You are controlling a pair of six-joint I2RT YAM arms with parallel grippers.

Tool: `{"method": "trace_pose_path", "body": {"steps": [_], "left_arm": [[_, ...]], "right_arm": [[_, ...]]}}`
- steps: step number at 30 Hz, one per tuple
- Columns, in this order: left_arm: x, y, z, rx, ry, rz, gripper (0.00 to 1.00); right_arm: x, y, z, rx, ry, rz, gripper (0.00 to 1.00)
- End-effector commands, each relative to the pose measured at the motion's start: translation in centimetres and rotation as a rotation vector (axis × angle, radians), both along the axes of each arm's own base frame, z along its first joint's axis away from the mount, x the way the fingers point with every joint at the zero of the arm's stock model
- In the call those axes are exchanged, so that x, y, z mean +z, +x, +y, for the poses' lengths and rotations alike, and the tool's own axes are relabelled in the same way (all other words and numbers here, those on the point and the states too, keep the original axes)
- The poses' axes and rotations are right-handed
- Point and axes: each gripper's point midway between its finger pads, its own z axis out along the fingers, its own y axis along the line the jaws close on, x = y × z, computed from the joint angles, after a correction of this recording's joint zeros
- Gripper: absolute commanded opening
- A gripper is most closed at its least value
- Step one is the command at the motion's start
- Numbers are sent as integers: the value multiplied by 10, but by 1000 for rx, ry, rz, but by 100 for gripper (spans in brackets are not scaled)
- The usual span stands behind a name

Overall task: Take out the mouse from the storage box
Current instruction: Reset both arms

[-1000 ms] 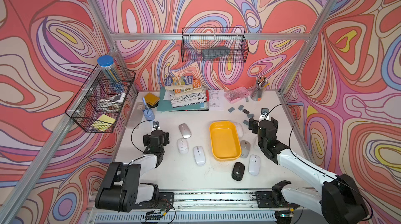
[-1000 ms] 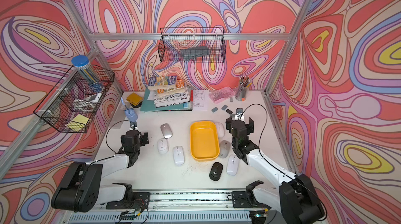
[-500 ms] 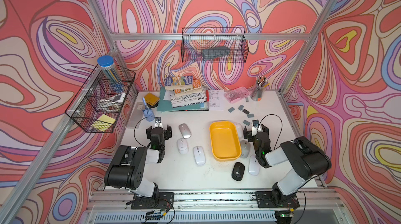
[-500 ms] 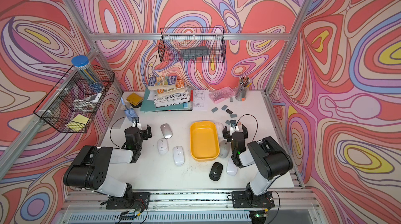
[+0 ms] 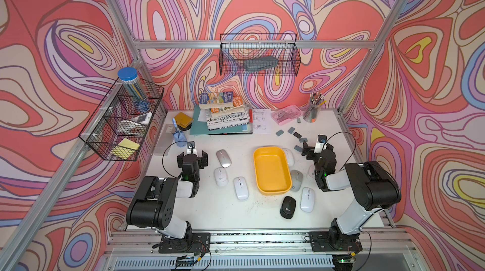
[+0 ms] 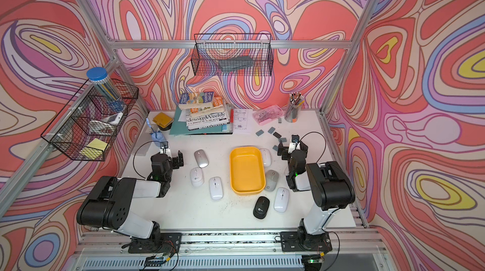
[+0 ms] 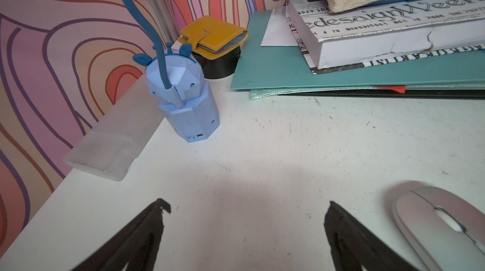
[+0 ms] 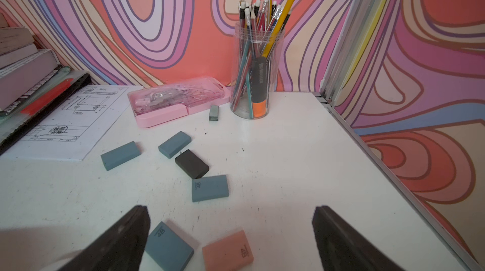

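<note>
When checked in both top views, found storage box (image 5: 271, 170) (image 6: 246, 170) bare, between left gripper (image 5: 193, 157) and right gripper (image 5: 317, 149), both splayed, holding nothing; mice (image 5: 241, 187) outside it. Left wrist: silver mouse (image 7: 433, 219) just beside jaws. Right wrist: erasers (image 8: 210, 187) ahead. Likely hazard: needless re-reach nudging box.

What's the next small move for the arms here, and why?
Probably just park: the yellow storage box looks empty, the black mouse and others lie on the table around it, and the left gripper and right gripper are open, holding nothing.
</note>
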Motion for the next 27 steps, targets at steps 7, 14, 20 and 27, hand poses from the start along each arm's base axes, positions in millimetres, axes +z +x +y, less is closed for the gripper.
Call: {"method": "trace_pose_path", "body": {"steps": [7,14,20,27], "left_arm": [[8,5,1,-4,0,-34,99],[8,4,-2,-11,12,-38,99],[8,4,-2,-10,13,-37,99],[8,4,-2,-10,13,-38,99]], "right_arm": [[-6,-1,2,25,31,38,98],[-7,0,2,28,35,46,98],[-9,1,3,37,40,56,98],[-8,1,-2,31,49,53,98]]}}
